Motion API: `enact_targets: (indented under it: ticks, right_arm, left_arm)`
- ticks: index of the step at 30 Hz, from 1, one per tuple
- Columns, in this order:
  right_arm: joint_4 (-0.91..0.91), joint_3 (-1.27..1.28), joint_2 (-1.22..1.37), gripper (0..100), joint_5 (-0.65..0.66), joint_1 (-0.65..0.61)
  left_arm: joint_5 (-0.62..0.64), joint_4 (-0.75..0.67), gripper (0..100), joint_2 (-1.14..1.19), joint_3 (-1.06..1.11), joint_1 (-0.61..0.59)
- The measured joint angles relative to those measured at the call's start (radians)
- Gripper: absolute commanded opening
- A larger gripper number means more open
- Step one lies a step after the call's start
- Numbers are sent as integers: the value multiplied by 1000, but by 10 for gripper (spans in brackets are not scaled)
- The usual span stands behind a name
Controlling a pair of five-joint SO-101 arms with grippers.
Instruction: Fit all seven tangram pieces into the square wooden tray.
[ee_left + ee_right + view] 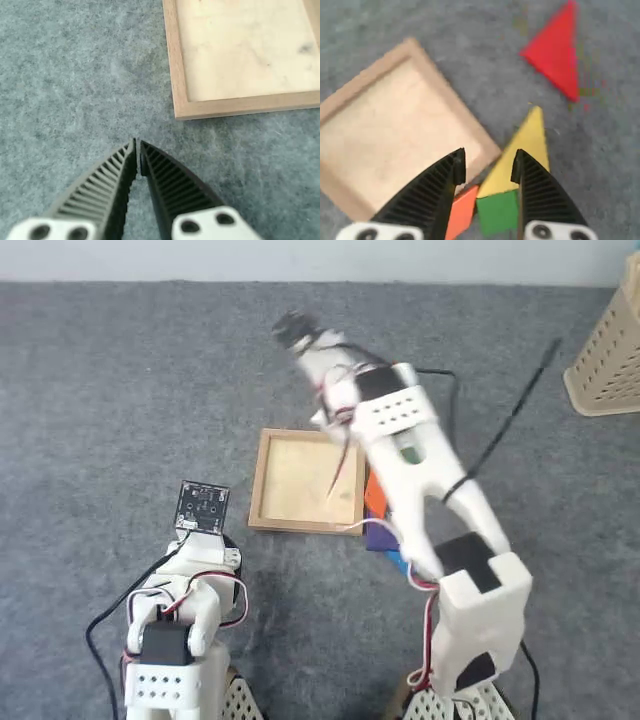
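Observation:
The square wooden tray lies mid-table with nothing in it. My right arm stretches over its right side. My right gripper is open and holds nothing; it hangs above the tray's corner and a yellow triangle. Beside the yellow one lie a green square and an orange piece, and a red triangle lies farther off. Orange, purple and blue pieces peek out under the right arm. My left gripper is shut and empty, low over the carpet just short of the tray's corner.
Grey carpet covers the whole table. A beige slotted basket stands at the far right edge. The left arm sits folded near the front left, with open carpet to the left of the tray.

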Motion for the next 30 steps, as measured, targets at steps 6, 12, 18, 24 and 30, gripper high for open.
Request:
enact_targets:
  ticks: [6, 12, 18, 24, 30]
  right_arm:
    - [-204, -2, 80, 149, -86, 23]
    - [-219, -2, 106, 147, -91, 81]
    - [-226, 9, 64, 110, -97, 153]
    - [-528, 112, 110, 151, -97, 84]
    - [-804, 118, 267, 163, -97, 12]
  left_arm:
    - [0, 0, 11, 0, 0, 0]
    - [0, 0, 11, 0, 0, 0]
    - [0, 0, 11, 0, 0, 0]
    - [0, 0, 11, 0, 0, 0]
    - [0, 0, 11, 0, 0, 0]
